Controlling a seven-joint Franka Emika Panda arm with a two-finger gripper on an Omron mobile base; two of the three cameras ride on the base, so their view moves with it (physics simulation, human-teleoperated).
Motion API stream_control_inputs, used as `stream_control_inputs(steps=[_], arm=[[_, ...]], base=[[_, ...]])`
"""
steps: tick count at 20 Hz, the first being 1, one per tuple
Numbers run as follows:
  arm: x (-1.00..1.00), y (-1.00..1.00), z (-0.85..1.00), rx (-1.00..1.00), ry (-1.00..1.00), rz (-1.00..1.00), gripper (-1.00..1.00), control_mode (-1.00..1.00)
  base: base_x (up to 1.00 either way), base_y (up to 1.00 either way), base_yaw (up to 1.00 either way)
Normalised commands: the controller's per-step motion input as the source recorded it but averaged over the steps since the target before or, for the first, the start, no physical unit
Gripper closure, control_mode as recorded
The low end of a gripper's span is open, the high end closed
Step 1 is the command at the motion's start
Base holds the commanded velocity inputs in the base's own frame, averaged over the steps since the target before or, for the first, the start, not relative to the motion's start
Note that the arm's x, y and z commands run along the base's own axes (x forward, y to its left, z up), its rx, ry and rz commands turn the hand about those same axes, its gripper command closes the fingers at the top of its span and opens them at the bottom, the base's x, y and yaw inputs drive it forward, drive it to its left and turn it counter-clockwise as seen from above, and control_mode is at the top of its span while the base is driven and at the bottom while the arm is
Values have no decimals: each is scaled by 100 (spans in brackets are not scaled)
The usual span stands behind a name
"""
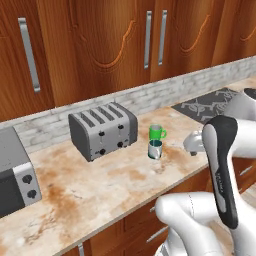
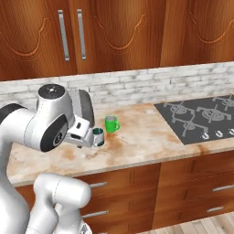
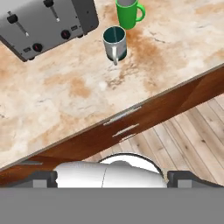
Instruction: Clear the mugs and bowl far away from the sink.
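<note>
The gripper (image 3: 112, 177) hangs off the counter edge above the wooden floor, its two dark finger tips (image 3: 43, 178) set wide apart with nothing between them. Ahead of the jaws, well clear of them, stretches the counter (image 3: 65, 109), a glossy stone-like slab mottled in cream and rust-brown, with a flat dark-wood drawer front below its edge. Straight ahead on it stands the grey-silver mug (image 3: 115, 42), a small smooth cylinder with a teal inside and a thin handle turned toward the hand. Just beyond it, near but not touching, stands the green mug (image 3: 127, 13), bright and glossy, its loop handle pointing off to the right of the jaws. Ahead and to the left sits the toaster (image 3: 46, 22), a boxy brushed-grey four-slot block with rounded corners, dark levers and round knobs. In the right base view the black cooktop (image 2: 201, 119) with its curling grates lies along the counter, far to the right of both mugs.
</note>
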Motion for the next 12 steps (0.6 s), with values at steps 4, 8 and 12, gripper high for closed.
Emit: stream_control_inputs(steps=[4, 8, 12], arm=[[-5, -2, 0, -2, 1, -2, -100, 100], [0, 0, 0, 0, 0, 0, -100, 100], [0, 0, 0, 0, 0, 0, -100, 100]], base=[[-6, -25, -18], [-4, -17, -83], [0, 0, -100]])
